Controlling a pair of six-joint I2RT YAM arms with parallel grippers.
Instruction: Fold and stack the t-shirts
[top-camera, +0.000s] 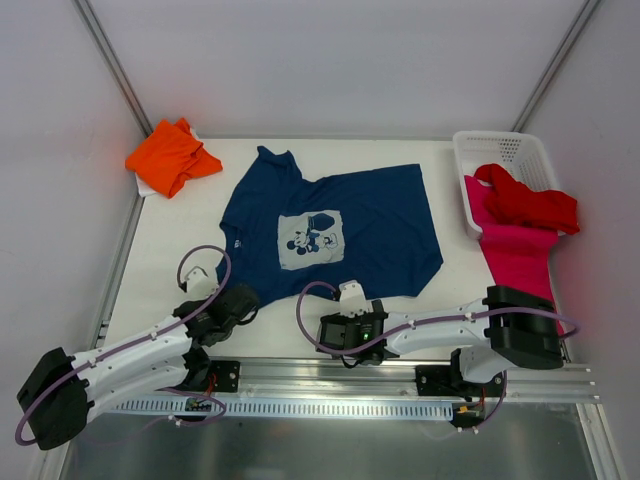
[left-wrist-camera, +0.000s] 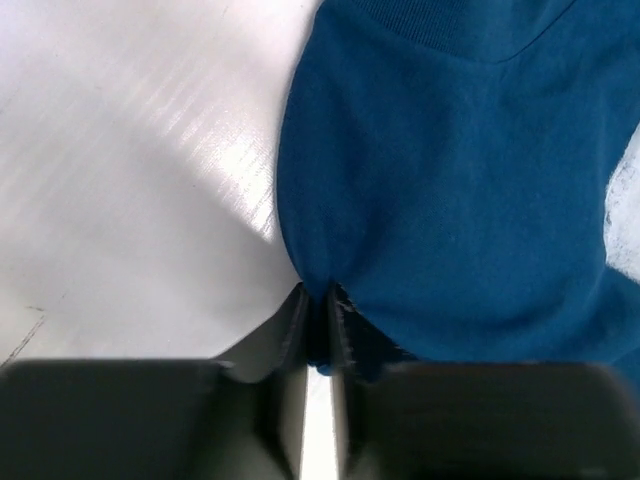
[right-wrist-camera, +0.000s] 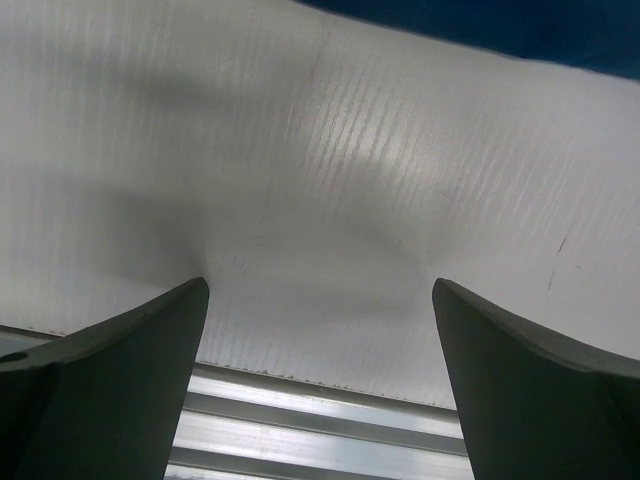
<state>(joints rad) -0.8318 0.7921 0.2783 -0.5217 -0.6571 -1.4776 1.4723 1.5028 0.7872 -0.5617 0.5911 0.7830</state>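
Note:
A navy blue t-shirt (top-camera: 330, 225) with a pale square mouse print lies spread flat mid-table. My left gripper (top-camera: 244, 298) sits at its near left corner, and the left wrist view shows that gripper (left-wrist-camera: 320, 296) shut on a pinch of the navy cloth (left-wrist-camera: 460, 180). My right gripper (top-camera: 330, 333) hovers open over the bare table just short of the shirt's near hem. In the right wrist view its fingers (right-wrist-camera: 180, 330) stand wide apart around the gripper's middle (right-wrist-camera: 318, 292), holding nothing, with the navy hem (right-wrist-camera: 560, 25) at the top edge. An orange t-shirt (top-camera: 170, 155) lies bunched at the far left.
A white mesh basket (top-camera: 505, 150) stands at the far right. A red t-shirt (top-camera: 530, 205) hangs over its near rim and a magenta-pink one (top-camera: 520, 258) lies below it. A metal rail (top-camera: 330, 378) runs along the table's near edge; a white wall lies beyond the far edge.

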